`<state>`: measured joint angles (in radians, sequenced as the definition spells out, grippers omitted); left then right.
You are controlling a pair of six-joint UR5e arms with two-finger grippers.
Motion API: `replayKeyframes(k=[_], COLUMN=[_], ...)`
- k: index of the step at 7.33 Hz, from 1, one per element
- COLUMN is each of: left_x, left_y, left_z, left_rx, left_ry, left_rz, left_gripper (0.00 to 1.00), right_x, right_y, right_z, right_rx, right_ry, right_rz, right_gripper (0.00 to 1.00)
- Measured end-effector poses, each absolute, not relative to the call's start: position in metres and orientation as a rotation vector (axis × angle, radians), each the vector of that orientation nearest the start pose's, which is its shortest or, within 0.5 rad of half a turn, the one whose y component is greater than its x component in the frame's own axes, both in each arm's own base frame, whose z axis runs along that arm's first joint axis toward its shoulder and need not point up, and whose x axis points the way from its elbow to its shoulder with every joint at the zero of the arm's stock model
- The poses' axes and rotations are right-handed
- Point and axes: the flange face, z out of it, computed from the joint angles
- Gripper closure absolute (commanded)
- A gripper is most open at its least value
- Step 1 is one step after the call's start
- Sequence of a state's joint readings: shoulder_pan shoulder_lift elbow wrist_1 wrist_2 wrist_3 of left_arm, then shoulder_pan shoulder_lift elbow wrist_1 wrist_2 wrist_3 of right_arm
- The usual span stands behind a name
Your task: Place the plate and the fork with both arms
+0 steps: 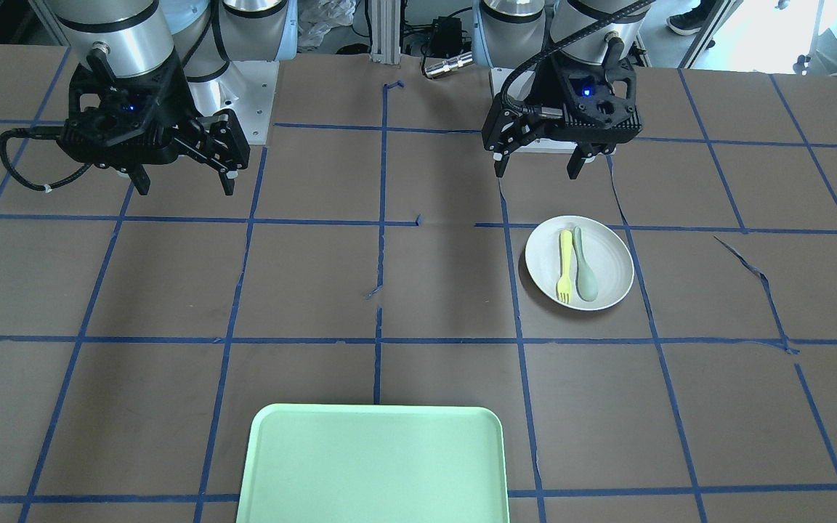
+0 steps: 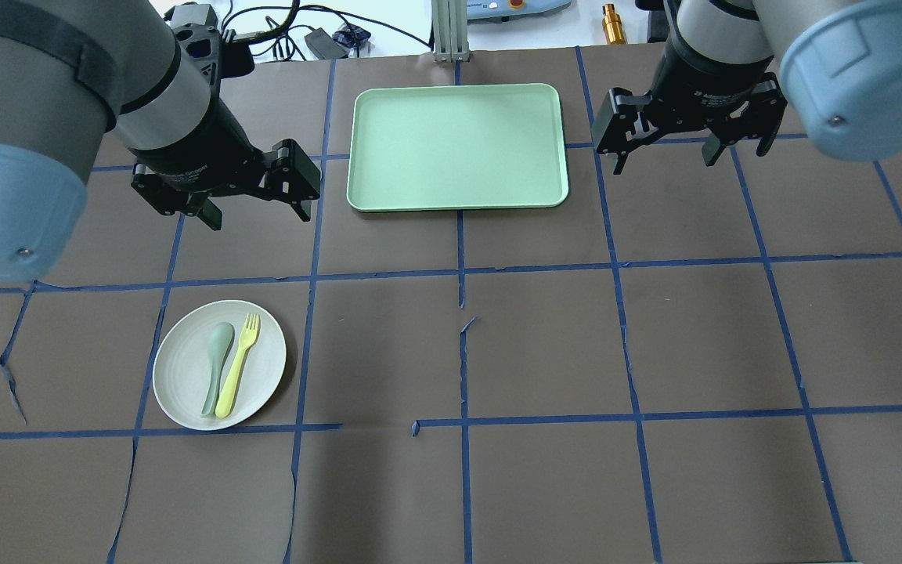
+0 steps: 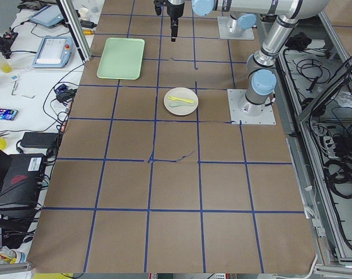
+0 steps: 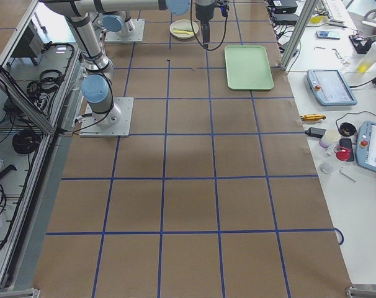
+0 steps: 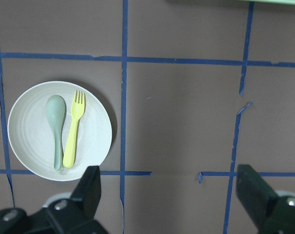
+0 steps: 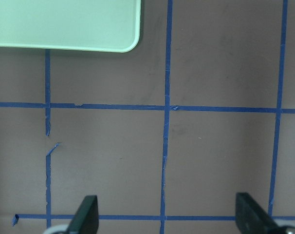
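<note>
The off-white plate (image 1: 607, 254) lies on the brown table in front of my left arm, also in the overhead view (image 2: 181, 368) and the left wrist view (image 5: 30, 131). The yellow fork (image 1: 565, 265) (image 2: 236, 366) (image 5: 73, 131) lies on it, side by side with a grey-green spoon (image 1: 587, 270) (image 2: 216, 368). My left gripper (image 1: 536, 172) (image 2: 257, 215) (image 5: 169, 195) is open and empty, hovering above the table beside the plate. My right gripper (image 1: 185, 187) (image 2: 663, 160) (image 6: 167, 214) is open and empty, high over bare table.
A pale-green rectangular tray (image 1: 375, 465) (image 2: 455, 145) (image 6: 64, 24) lies at the table's far middle, between the two grippers in the overhead view. Blue tape lines grid the table. Tablets and cables lie on side benches (image 4: 327, 87).
</note>
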<state>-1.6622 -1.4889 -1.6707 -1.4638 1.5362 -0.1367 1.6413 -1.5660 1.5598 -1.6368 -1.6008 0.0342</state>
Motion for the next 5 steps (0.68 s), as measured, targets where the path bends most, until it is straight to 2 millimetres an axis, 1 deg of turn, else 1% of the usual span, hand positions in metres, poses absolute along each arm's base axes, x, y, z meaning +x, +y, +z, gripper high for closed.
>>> replayKeyframes(k=[3, 5], left_x=[-0.1784, -0.1782], left_y=[-0.4581, -0.4584], left_z=[0.4926, 0.4896], left_rx=[-0.069, -0.069], left_ry=[3.172, 3.169], left_rz=[-0.22, -0.219], left_gripper=[0.0, 0.0], right_x=[0.166, 0.1664], right_y=[-0.4904, -0.4911], right_z=[0.4977, 0.4977], right_rx=[-0.057, -0.059], right_ry=[3.158, 3.155], right_rz=[-0.116, -0.12], right_gripper=[0.0, 0.0])
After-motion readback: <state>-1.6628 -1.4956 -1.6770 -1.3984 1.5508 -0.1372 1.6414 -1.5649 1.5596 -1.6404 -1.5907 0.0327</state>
